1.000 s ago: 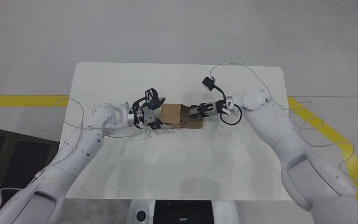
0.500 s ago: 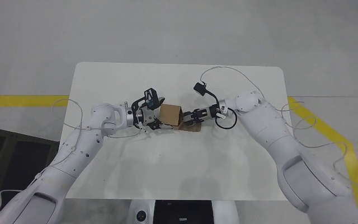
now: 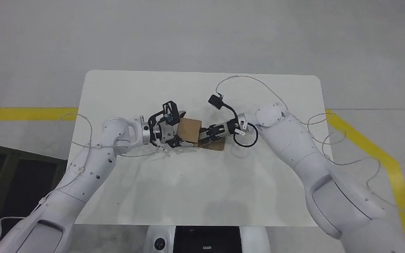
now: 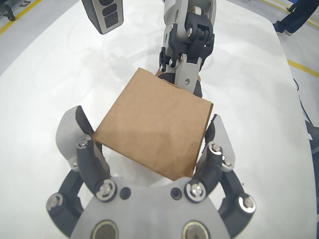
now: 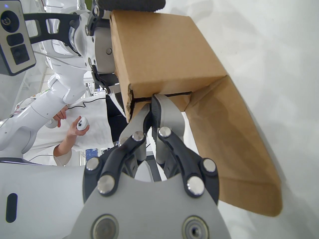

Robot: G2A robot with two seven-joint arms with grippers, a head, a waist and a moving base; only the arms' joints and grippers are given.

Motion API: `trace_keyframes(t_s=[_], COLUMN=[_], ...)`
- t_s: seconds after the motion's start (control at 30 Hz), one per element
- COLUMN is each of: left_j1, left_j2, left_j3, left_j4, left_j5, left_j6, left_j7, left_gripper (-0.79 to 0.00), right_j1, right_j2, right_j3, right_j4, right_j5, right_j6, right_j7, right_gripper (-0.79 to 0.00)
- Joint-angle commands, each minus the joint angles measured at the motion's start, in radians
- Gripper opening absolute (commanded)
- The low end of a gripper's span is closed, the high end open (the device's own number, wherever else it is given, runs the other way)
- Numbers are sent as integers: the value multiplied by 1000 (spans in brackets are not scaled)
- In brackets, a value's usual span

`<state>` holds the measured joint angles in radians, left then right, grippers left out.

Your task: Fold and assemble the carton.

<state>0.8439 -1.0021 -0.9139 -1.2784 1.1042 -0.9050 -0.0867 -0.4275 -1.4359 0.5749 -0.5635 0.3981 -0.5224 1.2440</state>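
Shows a brown cardboard carton [image 3: 190, 131] near the middle of a white table [image 3: 126, 190], caught between two robot arms coming in from opposite ends; from the left wrist, looks along the carton's flat top panel [image 4: 154, 128]. Has the left gripper [image 4: 147, 119] spread wide across the carton, one dark pad by each side edge, not gripping it. Has the right gripper [image 5: 152, 103] at the far, open end, fingers drawn narrow and nipped onto the carton's edge at a torn seam. Includes one large flap [image 5: 236, 150] hanging loose from that open end, just beside the right gripper's fingers [image 5: 169, 110].
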Motion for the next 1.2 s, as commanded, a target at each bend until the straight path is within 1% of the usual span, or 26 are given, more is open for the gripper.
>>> trace_keyframes(t_s=[0.0, 0.23, 0.43, 0.67, 0.9, 1.17], left_j1=[3, 14, 19, 21, 19, 15], left_j2=[0, -1, -4, -7, -10, -16], left_j3=[-4, -11, -16, -21, -27, -36], left_j4=[-2, -9, -13, -8, -1, 20], left_j5=[-2, -5, -13, -21, -26, -59], left_j6=[0, 6, 12, 17, 24, 40], left_j7=[-3, -17, -29, -38, -40, -46], left_gripper=[0, 0, 0, 0, 0, 0], right_j1=[2, 5, 7, 12, 25, 30], right_j2=[-7, -30, -45, -52, -26, 34], right_j3=[0, 0, 5, 20, 57, 103], right_j4=[9, 39, 61, 93, 132, 114], right_j5=[3, 3, -5, 4, -1, -45], right_j6=[-2, -11, -51, -66, -49, -50], right_j7=[-1, -13, -33, -13, 4, 4], right_gripper=[-785, -785, -785, -785, -785, -785])
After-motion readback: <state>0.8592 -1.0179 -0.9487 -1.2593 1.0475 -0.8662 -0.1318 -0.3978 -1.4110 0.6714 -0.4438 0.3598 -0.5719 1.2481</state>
